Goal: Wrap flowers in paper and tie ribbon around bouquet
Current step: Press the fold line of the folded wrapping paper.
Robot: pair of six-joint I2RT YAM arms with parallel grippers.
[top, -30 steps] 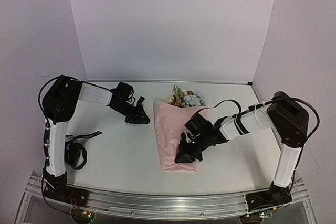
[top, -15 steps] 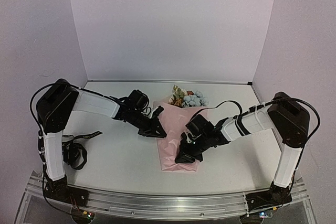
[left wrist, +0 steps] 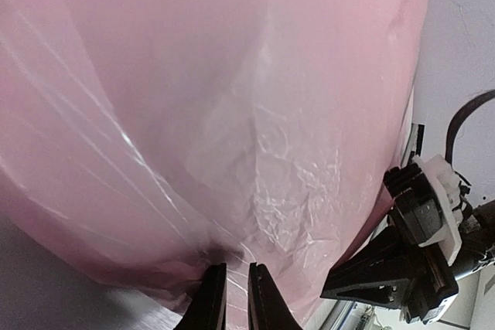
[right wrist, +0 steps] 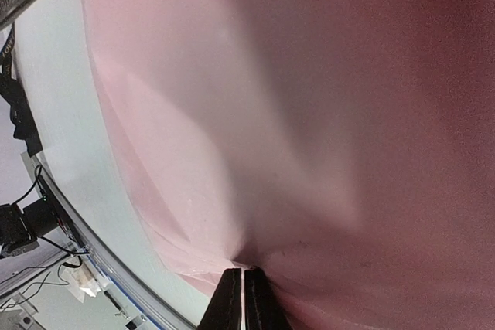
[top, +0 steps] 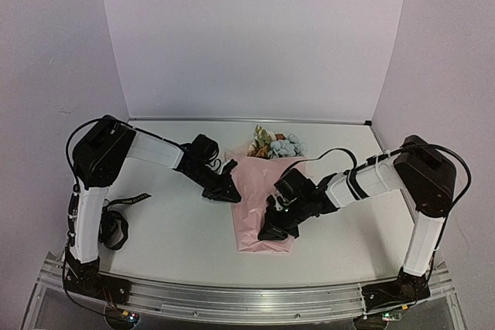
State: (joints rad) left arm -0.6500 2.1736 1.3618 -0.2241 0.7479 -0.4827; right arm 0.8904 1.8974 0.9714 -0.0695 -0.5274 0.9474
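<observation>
Pinching the left edge of the pink paper, the left gripper has its jaws drawn down to a narrow slit. In the left wrist view the sheet's creases run together right at the fingertips, so the paper is caught between them. The right gripper sits to the right of the left one, nearer the arm bases. Its jaws are pressed together, with a fold of the same sheet gathered at their tips in the right wrist view. The paper lies folded lengthwise on the white table, to the right of the left gripper and under the right one. The flowers poke out of the sheet's far end, beyond both grippers, blue and cream blooms with an orange-brown one at their left. The black ribbon lies on the table well apart from the paper, to the left of the left gripper, beside the left arm's upright link.
</observation>
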